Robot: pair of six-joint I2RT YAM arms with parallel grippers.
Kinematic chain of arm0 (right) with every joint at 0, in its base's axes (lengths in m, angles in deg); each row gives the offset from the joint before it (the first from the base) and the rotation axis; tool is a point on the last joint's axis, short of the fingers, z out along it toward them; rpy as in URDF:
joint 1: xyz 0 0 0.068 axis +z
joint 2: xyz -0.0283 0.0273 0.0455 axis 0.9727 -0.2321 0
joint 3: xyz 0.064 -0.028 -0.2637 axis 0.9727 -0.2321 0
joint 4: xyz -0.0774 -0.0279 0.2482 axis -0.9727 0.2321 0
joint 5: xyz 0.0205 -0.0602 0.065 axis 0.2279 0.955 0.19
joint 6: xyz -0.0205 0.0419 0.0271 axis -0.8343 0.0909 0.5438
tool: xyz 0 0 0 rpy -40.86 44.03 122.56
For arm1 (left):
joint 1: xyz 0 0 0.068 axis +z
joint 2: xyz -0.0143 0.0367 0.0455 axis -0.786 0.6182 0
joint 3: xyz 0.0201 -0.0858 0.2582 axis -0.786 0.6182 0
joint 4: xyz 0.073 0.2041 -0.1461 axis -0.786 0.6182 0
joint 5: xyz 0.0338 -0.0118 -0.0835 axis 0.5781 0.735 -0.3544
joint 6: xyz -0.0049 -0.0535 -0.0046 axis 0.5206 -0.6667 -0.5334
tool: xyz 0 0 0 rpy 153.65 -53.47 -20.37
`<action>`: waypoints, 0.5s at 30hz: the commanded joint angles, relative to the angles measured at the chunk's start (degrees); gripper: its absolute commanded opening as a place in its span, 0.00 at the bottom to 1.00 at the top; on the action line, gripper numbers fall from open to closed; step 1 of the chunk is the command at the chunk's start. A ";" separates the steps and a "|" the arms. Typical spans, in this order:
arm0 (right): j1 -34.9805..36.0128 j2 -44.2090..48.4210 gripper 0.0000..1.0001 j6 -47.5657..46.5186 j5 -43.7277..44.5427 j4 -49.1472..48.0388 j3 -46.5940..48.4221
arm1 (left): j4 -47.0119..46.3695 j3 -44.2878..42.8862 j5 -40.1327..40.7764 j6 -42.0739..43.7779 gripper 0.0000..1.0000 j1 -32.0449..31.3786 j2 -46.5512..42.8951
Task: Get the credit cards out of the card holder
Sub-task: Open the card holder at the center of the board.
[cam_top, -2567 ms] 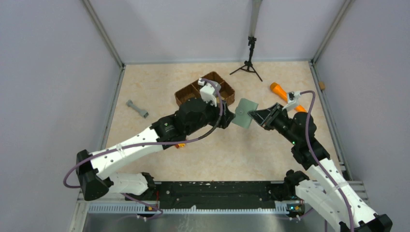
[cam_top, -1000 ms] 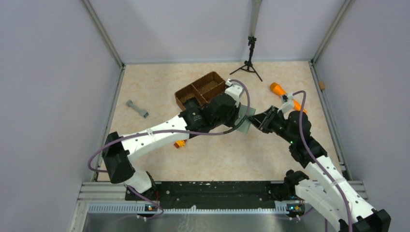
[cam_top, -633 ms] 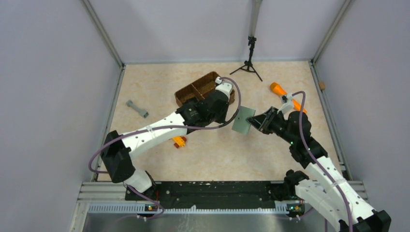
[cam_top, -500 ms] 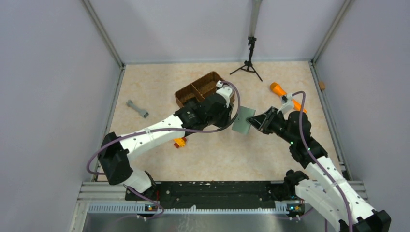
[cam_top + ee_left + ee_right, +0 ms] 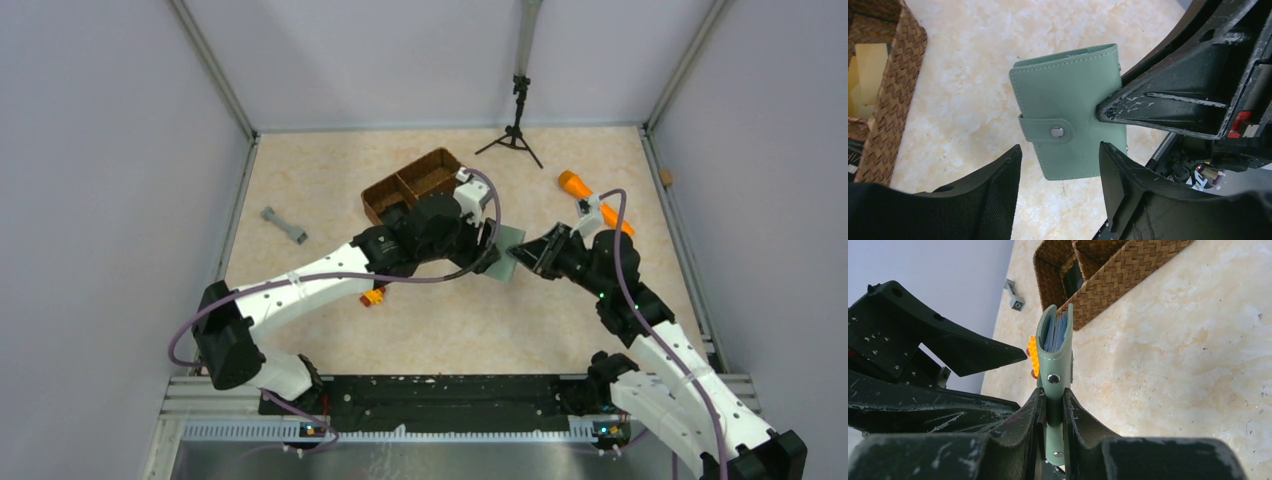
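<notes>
My right claw (image 5: pixel 1053 396) gripped the holder (image 5: pixel 1068 110) by one edge, above the tabletop (image 5: pixel 973 60). My left claw (image 5: pixel 1060 150), shut a second earlier, had spread open astride the snapped tab (image 5: pixel 1048 131). Cards hidden inside; unsnapping likely next. Basket (image 5: pixel 893 95) beyond.

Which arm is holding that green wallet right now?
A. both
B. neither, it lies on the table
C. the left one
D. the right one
D: the right gripper pinches the wallet by one edge, while the left gripper has its fingers open and not touching it.
</notes>
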 commanded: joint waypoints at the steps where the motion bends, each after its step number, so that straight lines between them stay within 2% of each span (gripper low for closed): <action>1: 0.60 0.00 0.00 1.00 -1.53 -5.04 0.12 | -1.44 -3.76 -1.61 1.20 0.61 -0.65 2.43; 3: 0.60 0.00 0.00 1.26 -1.88 -5.34 0.15 | 0.27 -5.14 1.33 0.69 0.61 -0.74 3.73; 6: 0.60 0.00 0.00 1.22 -2.03 -5.54 0.07 | 2.93 -7.06 6.45 -0.58 0.53 -0.74 5.31; 15: 0.60 0.00 0.00 0.74 -1.51 -5.02 -0.05 | 7.78 -10.00 10.37 -2.43 0.00 -0.57 8.27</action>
